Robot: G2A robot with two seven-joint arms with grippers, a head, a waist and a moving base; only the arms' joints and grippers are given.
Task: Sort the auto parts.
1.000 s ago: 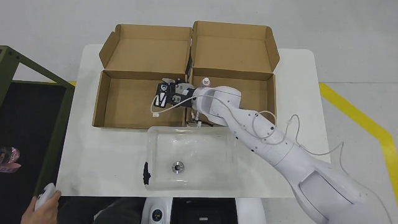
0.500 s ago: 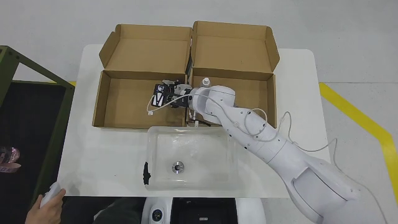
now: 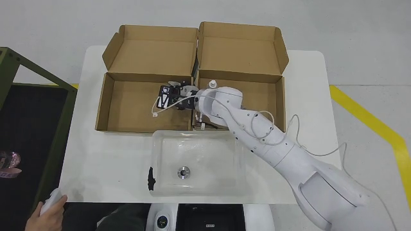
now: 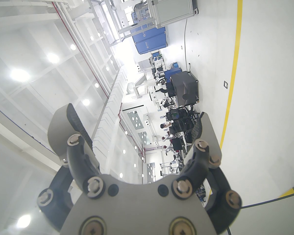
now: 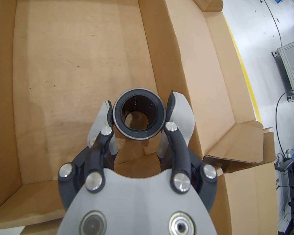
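My right gripper (image 5: 140, 101) is letting go of a black cylindrical sleeve (image 5: 137, 133) with a hollow bore. It hangs above the bare floor of the left cardboard box (image 5: 71, 50), close to the wall shared with the neighbouring box. In the top view the right gripper (image 3: 171, 96) sits over the right end of the left cardboard box (image 3: 131, 109). A small round metal part (image 3: 184, 172) lies in the clear plastic bin (image 3: 160, 142) at the table's front. My left gripper (image 4: 137, 125) is open, holds nothing and points up into the room.
The right cardboard box (image 3: 257, 96) stands open beside the left one, with a small white object (image 3: 212, 85) in its far-left corner. Both lids stand up at the back. A dark green frame (image 3: 29, 77) stands left of the table.
The right arm has shifted slightly to the left over the left box, with the sleeve now being let go.
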